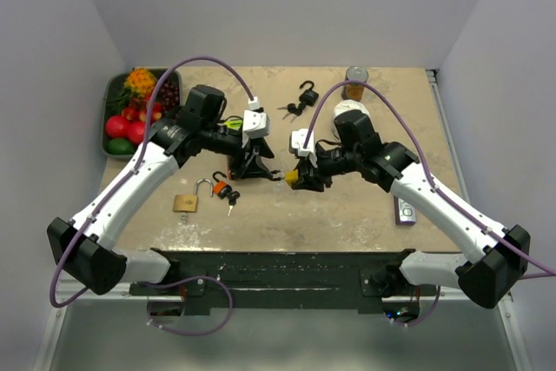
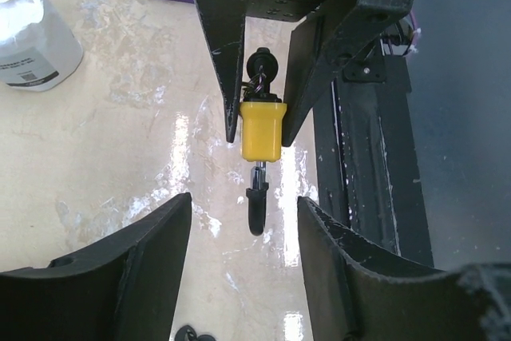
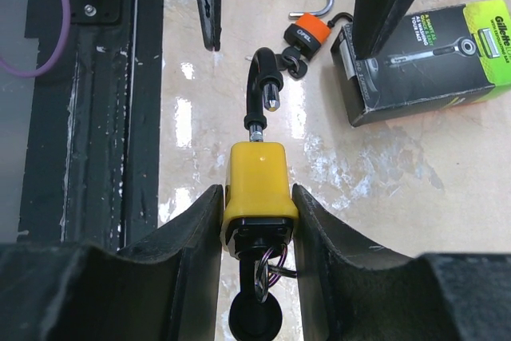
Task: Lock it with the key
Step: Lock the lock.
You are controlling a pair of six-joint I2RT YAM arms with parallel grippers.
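The yellow padlock (image 3: 255, 189) was held clear of the table (image 1: 347, 215) between the two arms. Its body was clamped in the closed right gripper (image 3: 257, 195), and its shackle (image 3: 259, 85) was raised and pointed at the left gripper (image 2: 243, 204), whose fingers were spread wide with nothing held. The black-headed key (image 3: 255, 321) was seated in the keyway, deep between the right fingers, so it was judged that a reach for it could be blocked, or the lock twisted out of the grip when the key was turned. Whether the shackle's free end stood over its hole could not be told; if pushed off-line, it could be jammed on the body and the padlock slid back through the pads.
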